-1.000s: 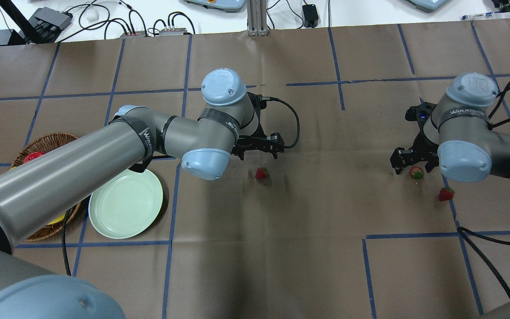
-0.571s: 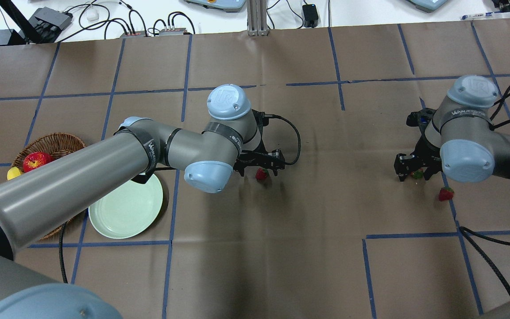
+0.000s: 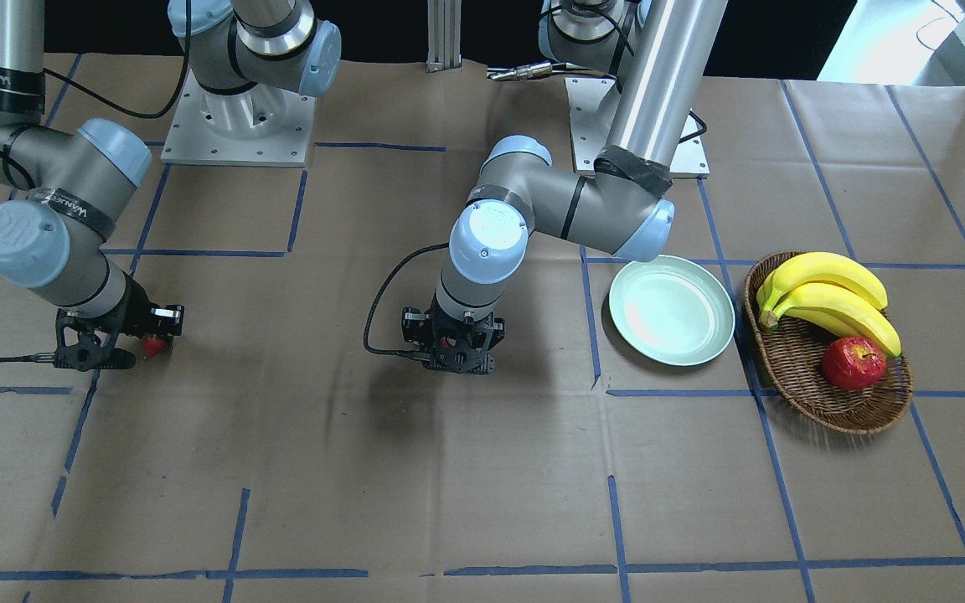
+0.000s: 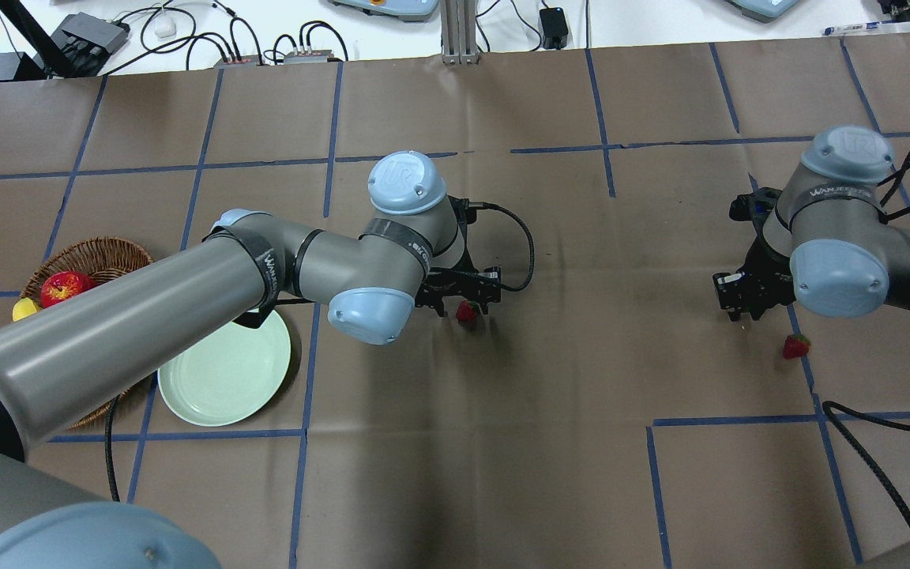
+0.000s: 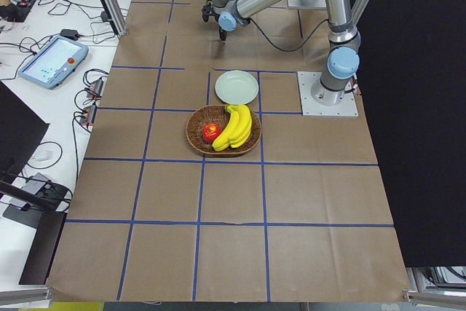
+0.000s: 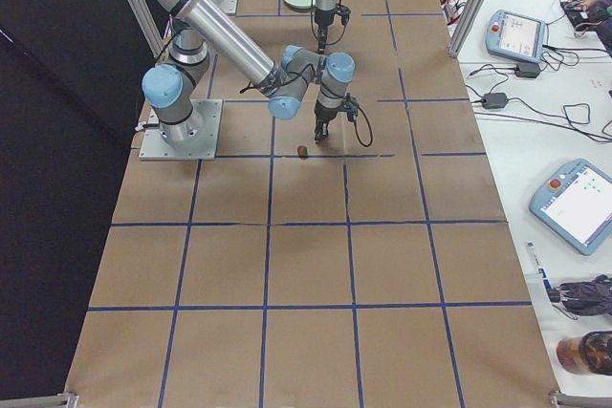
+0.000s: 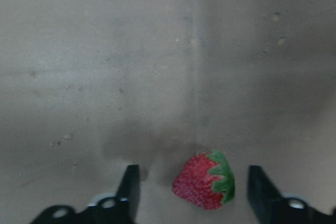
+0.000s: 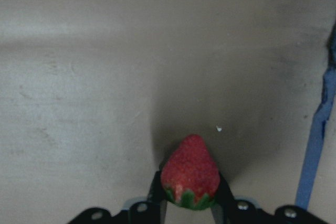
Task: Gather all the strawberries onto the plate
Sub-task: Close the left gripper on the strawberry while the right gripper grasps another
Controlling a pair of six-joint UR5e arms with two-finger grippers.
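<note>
— Since we looked a moment ago, what has moved on our big table [image 4: 502, 474]?

— Only our left arm came lower. Our plate [image 4: 224, 371] sits at the near left with no berries in it, so all three still need carrying there.

— What about our left gripper [image 4: 464, 303]?

— It was a bit farther off. Now it is down around the middle strawberry [image 7: 203, 182]. Its fingers [image 7: 131, 184] are spread wide, one on each side, not touching the berry. We think squeezing comes next.

— And our right gripper [image 4: 742, 307]?

— It was spread around the far-right strawberry [image 8: 190, 174]. Now it is pinching that berry. We think that one is caught, but we can't tell if it has left the table.

— We can't see that berry from overhead!

— No, the gripper hides it there. The front and right wrist cameras show the pinch. And only the overhead camera shows the last strawberry [image 4: 795, 345] well. It lies alone, a little nearer and more to the right than the right gripper.
</note>
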